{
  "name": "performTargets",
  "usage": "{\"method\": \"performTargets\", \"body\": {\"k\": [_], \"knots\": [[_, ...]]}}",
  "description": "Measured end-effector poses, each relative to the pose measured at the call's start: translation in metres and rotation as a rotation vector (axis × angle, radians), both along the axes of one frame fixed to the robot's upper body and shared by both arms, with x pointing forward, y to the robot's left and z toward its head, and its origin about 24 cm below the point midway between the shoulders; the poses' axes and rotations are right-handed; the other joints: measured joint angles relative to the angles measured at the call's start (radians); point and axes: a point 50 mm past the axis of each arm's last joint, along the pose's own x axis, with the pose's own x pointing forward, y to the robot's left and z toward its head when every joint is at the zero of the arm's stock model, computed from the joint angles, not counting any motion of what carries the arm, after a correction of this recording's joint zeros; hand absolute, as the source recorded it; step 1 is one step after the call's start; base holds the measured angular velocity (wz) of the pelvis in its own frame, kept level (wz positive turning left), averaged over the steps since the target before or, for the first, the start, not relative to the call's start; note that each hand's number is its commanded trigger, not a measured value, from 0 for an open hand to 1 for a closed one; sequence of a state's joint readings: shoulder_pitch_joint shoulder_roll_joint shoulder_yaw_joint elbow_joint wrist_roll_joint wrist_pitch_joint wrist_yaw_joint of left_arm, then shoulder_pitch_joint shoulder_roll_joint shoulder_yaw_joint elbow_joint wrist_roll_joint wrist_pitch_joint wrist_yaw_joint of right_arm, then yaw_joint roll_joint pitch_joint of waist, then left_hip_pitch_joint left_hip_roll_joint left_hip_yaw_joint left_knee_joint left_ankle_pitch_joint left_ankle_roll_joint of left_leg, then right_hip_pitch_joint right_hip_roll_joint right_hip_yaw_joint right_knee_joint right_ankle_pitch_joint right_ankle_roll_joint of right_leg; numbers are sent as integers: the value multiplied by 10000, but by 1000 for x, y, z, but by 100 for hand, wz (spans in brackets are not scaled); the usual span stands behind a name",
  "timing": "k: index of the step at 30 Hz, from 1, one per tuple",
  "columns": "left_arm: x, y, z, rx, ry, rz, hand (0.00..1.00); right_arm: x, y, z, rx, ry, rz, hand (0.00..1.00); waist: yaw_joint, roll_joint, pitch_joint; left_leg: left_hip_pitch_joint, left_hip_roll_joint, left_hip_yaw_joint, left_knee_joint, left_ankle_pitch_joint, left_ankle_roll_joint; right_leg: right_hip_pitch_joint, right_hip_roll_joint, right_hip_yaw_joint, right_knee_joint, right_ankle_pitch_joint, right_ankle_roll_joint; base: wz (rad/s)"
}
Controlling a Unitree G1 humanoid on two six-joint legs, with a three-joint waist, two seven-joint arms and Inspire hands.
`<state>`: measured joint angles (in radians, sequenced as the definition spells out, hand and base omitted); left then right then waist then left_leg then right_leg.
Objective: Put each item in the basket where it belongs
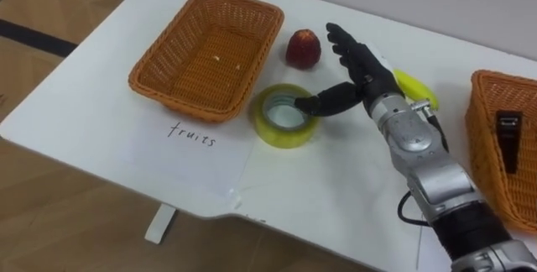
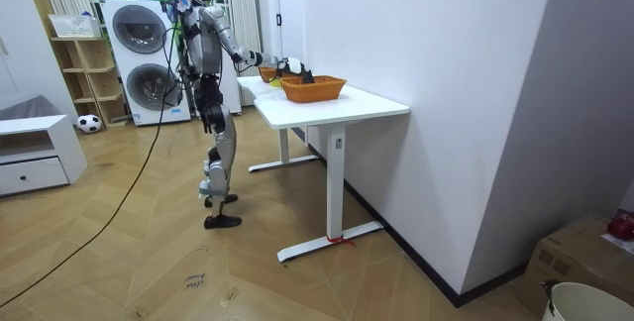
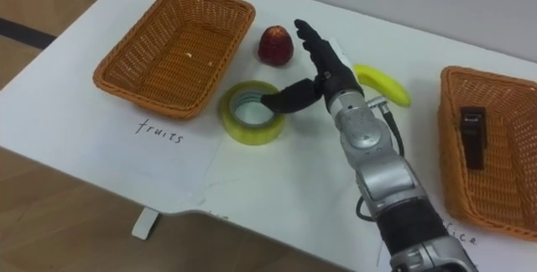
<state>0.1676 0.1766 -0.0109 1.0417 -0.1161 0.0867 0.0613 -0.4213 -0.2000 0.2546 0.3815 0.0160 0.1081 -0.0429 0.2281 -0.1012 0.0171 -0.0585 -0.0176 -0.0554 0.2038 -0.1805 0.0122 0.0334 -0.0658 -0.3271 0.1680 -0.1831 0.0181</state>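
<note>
A yellow tape roll lies flat on the white table, just to the right of the empty left wicker basket. My right hand hovers beside the roll, fingers straight and pointing away from me, its thumb reaching into the roll's hole. A red apple stands behind the roll next to the left basket. A yellow banana lies to the right, partly hidden behind my hand. The right wicker basket holds a black office item.
The table's front edge runs well below the tape roll, with wooden floor beyond it. In the room view the robot stands at the table's long side, one arm stretched over it, washing machines behind.
</note>
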Motion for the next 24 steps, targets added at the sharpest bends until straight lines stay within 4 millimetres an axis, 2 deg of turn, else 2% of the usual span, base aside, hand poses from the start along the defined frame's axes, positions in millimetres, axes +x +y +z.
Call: {"method": "performTargets", "body": {"k": [10,16,24], "knots": [[0,0,0,11,-6,-21,0,0,2,0,-176,-61,-11,0,17,-13,-4,-8,-1,-22,-22,2,-1,4,-2,-23,-2,0,1,1],[-1,1,0,69,34,-5,0,0,2,-1,-190,-30,-23,0,23,-97,-4,-15,-2,-28,-6,9,-4,18,-3,-40,-1,0,1,0],[0,0,0,143,133,51,0,-3,8,-15,-408,559,35,0,137,-168,-6,-18,-10,-27,-1,16,-4,13,-5,-44,-4,0,0,0]]}}
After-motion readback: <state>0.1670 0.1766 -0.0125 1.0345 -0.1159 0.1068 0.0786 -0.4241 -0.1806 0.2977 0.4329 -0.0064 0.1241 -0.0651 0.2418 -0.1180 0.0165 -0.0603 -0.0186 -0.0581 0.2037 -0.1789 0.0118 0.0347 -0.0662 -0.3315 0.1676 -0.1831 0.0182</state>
